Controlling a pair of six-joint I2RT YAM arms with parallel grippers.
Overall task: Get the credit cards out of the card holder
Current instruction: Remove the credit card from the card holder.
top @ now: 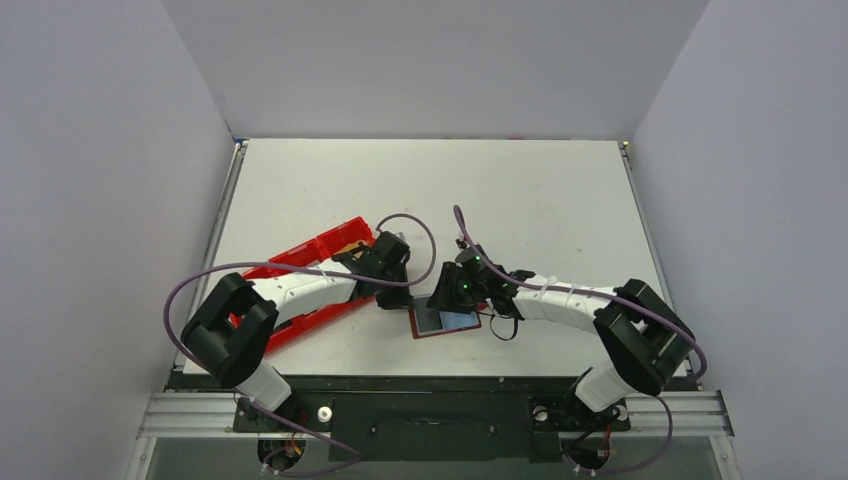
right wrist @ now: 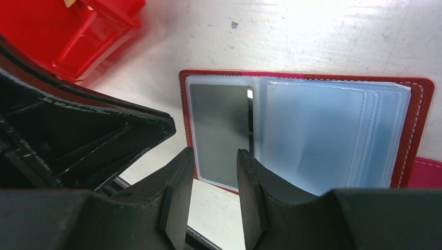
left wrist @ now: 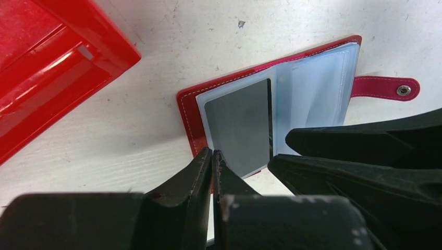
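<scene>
A bright-red plastic tray lies on the white surface, under the left arm. Right of it the card holder lies open near the front edge, a grey credit card in its left clear pocket. Both arms reach low and inward over it. The left claw is pinched shut at the holder's far-left corner. The right claw is narrowly parted over the card's far part.

There are no words, numbers or signs to read here, not on the card holder, not on the card inside it, and not on the tray.
</scene>
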